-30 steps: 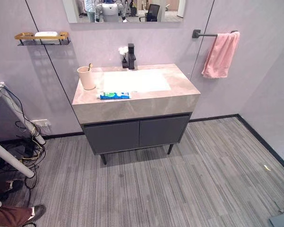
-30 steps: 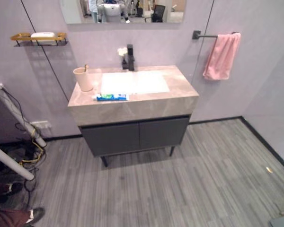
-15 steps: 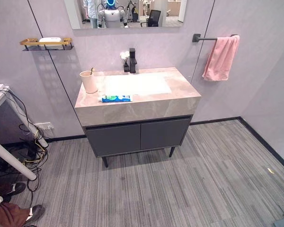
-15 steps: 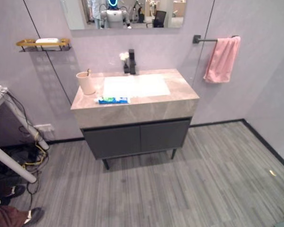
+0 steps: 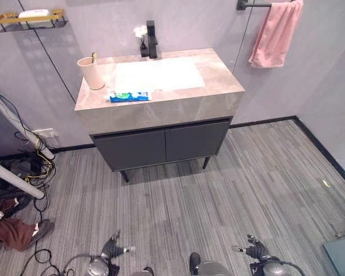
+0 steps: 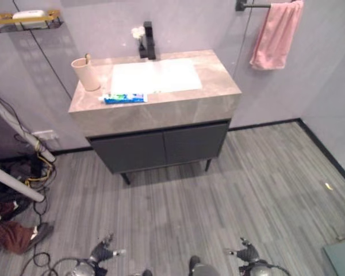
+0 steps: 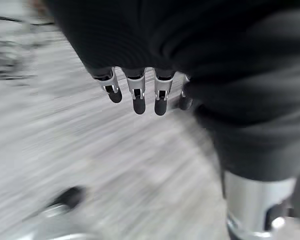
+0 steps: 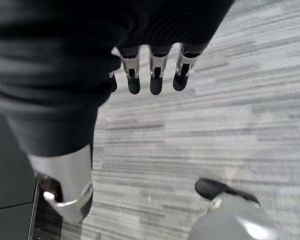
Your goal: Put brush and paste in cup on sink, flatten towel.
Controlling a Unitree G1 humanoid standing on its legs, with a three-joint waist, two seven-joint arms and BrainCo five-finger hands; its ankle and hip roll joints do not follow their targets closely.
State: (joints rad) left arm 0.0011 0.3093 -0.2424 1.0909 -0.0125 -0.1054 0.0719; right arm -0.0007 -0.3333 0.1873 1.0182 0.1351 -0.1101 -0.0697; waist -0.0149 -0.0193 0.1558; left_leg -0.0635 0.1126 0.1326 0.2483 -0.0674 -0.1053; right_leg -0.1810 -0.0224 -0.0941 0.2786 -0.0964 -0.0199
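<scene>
Sink, paste nr front edge

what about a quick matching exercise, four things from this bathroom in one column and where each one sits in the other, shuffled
Things:
1. toothpaste tube
2. pink towel
3. toothbrush
4. faucet

Places:
A. hanging from the wall bar
B. lying on the counter's front edge, before the basin
C. behind the basin, against the wall
D. standing in the cup

Pairs: 1-B, 2-A, 3-D, 4-C
</scene>
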